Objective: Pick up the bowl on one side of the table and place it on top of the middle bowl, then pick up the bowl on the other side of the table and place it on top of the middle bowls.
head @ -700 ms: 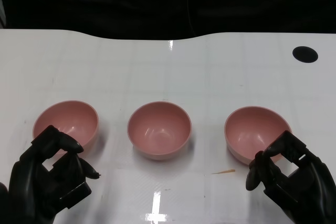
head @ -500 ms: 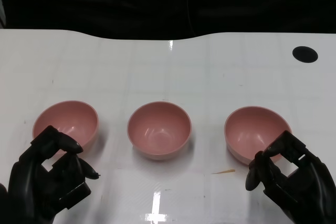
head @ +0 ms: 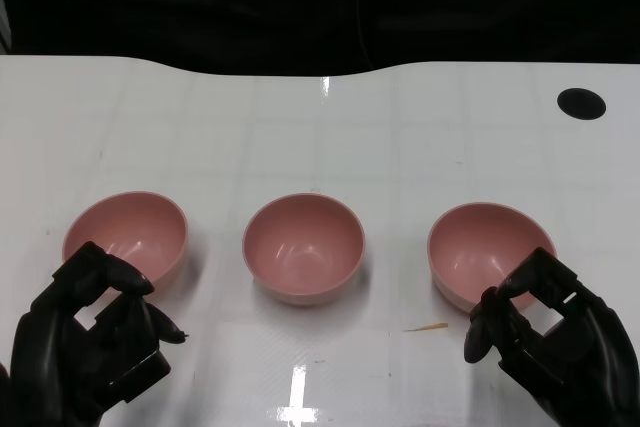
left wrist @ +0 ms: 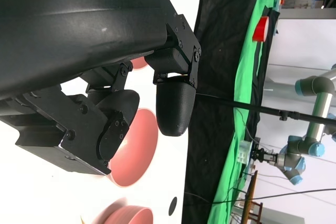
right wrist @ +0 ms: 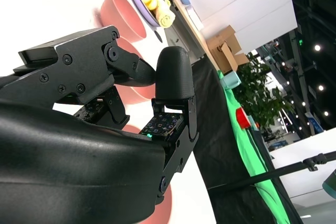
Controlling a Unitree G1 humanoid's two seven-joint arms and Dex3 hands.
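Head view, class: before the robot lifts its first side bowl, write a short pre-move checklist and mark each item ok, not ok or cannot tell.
1. Middle bowl upright and empty, ready to receive a bowl: ok.
2. Left bowl and right bowl upright on the table, apart from the middle bowl: ok.
3. Left hand holds nothing, near the left bowl's near rim: ok.
4. Right hand holds nothing, at the right bowl's near rim: ok.
5. Either hand already touching its bowl: cannot tell; the fingers overlap the rims in the picture.
6. Small orange sliver lies clear of the bowls: ok.
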